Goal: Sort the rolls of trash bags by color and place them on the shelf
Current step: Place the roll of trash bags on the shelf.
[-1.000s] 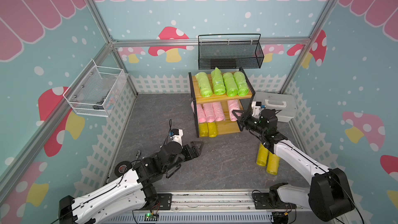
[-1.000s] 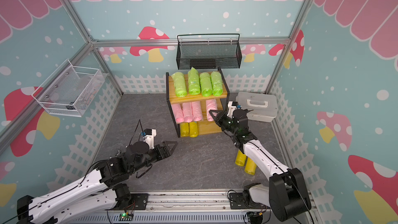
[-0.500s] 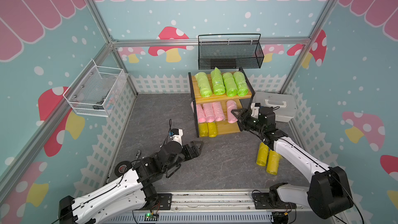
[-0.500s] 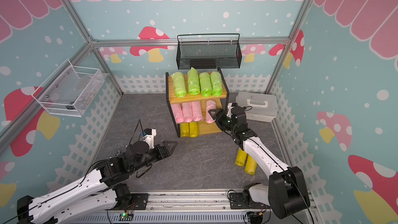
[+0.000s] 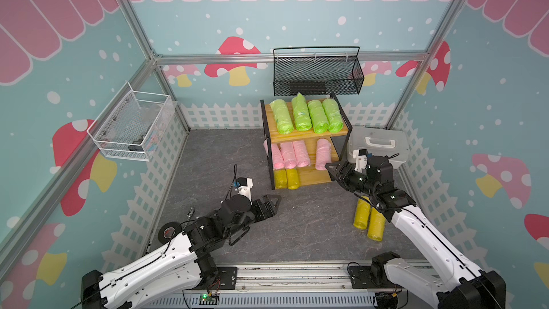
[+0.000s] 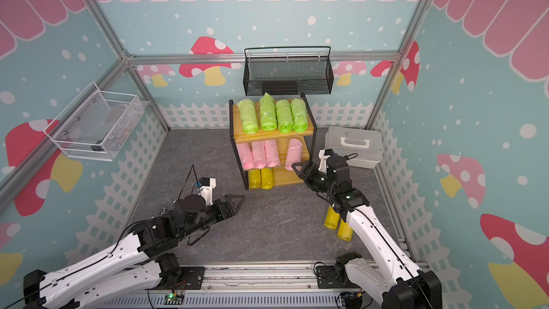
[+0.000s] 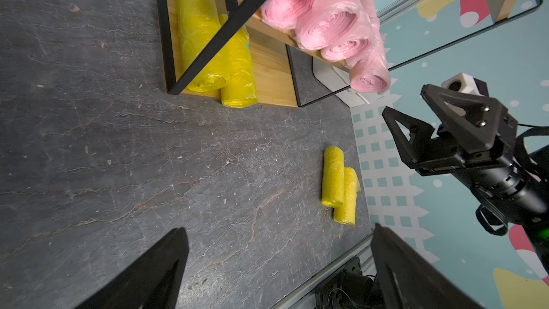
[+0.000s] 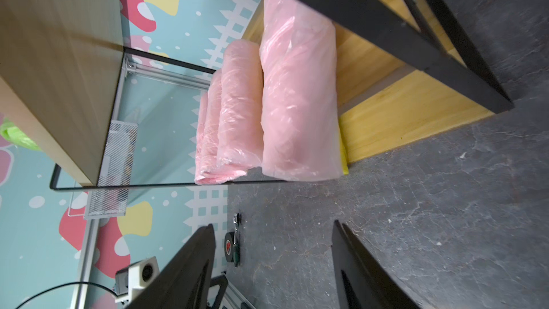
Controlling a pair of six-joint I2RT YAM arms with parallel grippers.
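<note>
Right wrist view: pink roll lies on the shelf, jaws clear of it

The right gripper [image 8: 273,224] hangs just in front of the shelf [image 8: 416,108]. Its jaws are spread with nothing between them. The fourth pink roll [image 8: 300,99] lies on the shelf's middle board, apart from the fingers, with its near end poking past the board's front edge. A gap separates it from the other three pink rolls [image 5: 288,154] on that board. Four lime green rolls [image 5: 306,111] fill the shelf's top board. Two shelved yellow rolls [image 5: 286,178] lie at one end of the bottom board, and the rest of that board is bare.

I judge the pink placement done. A clean exit would be straight back along the roll's axis, because the crinkly film could catch a fingertip and the roll would follow it off the edge. The shelf's black frame upright is close, so lift only once the gripper is past it. The two loose yellow rolls [image 5: 368,221] lie side by side in front of the shelf, partly under the right arm. They belong on the bare stretch of the bottom board.

The left gripper [image 5: 274,203] is wide open and empty, hovering low in front of the shelf.

The floor [image 5: 225,156] is a dark grey, stone-patterned mat that looks flat. A black mesh basket [image 5: 318,75] hangs above the shelf, and a pale carry case [image 5: 380,144] sits just beside it. The walls are printed with mushrooms.
</note>
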